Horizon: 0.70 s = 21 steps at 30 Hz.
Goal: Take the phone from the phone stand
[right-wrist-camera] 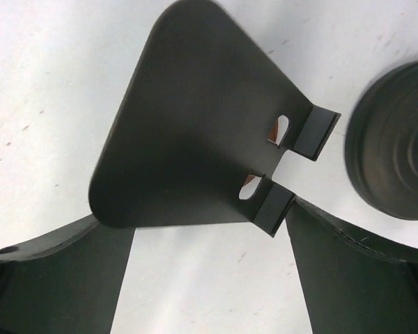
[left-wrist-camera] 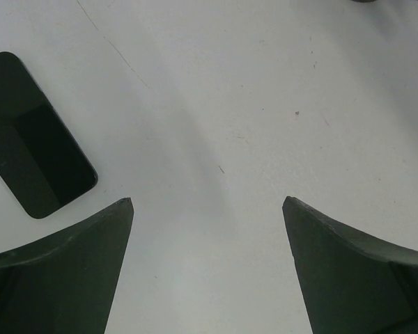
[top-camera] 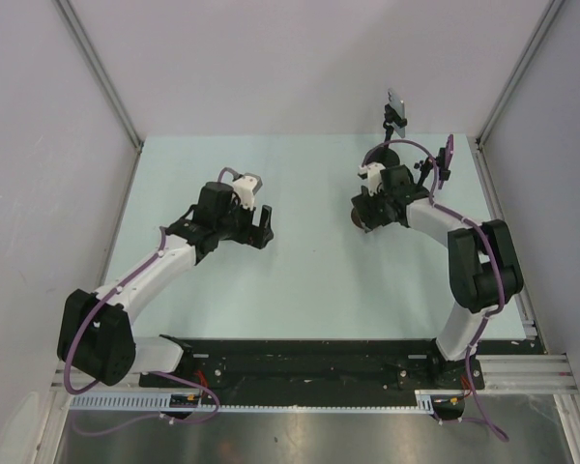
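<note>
The black phone (left-wrist-camera: 35, 136) lies flat on the table, screen up, at the upper left of the left wrist view. It is off the stand. My left gripper (left-wrist-camera: 207, 205) is open and empty just right of it, over bare table (top-camera: 266, 230). The phone stand shows in the right wrist view as an empty black plate (right-wrist-camera: 188, 132) with two hooked lips. My right gripper (right-wrist-camera: 202, 226) is open with the plate's lower edge between its fingers. In the top view it is at the middle right (top-camera: 361, 215). I cannot make out the phone in the top view.
A round black ridged disc (right-wrist-camera: 393, 139) lies right of the stand plate. A small dark device on a mount (top-camera: 396, 111) stands at the table's back edge. Grey walls enclose the pale green table (top-camera: 300, 280) on three sides.
</note>
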Motion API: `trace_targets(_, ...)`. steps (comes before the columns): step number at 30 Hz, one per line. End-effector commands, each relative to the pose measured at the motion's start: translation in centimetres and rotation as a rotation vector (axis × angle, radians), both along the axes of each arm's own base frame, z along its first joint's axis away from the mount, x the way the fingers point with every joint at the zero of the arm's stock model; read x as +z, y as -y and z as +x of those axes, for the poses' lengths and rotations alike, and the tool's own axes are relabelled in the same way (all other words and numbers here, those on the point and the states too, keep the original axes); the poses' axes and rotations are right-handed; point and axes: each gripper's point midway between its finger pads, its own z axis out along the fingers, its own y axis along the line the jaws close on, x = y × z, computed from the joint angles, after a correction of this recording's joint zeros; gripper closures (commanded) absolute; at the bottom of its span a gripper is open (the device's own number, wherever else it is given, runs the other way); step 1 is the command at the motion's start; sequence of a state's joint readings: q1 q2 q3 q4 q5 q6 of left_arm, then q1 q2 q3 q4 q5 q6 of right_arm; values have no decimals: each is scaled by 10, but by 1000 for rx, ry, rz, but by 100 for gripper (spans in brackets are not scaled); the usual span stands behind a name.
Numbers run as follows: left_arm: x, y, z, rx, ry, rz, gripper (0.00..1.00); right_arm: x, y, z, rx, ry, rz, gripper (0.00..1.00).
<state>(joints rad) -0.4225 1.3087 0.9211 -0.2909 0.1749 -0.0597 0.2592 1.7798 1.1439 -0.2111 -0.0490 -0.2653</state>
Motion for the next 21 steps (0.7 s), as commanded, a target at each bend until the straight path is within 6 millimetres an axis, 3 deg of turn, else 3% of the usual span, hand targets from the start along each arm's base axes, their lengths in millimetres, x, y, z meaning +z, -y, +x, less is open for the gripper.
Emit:
trace_targets(1,12,3,8,-13,59,-13,6,27,-28,-7,62,21,27,11)
trace_targets(8,11,5,8,-17,50,-22,6,42,-52,-26,61,8,75,20)
trace_targets(15,11,8,8,-20,43,-34,6,50,-76,-33,71,20,117,24)
trace_targets(21,14,7,7,-19,51,-35,6,76,-73,-36,64,72,126,26)
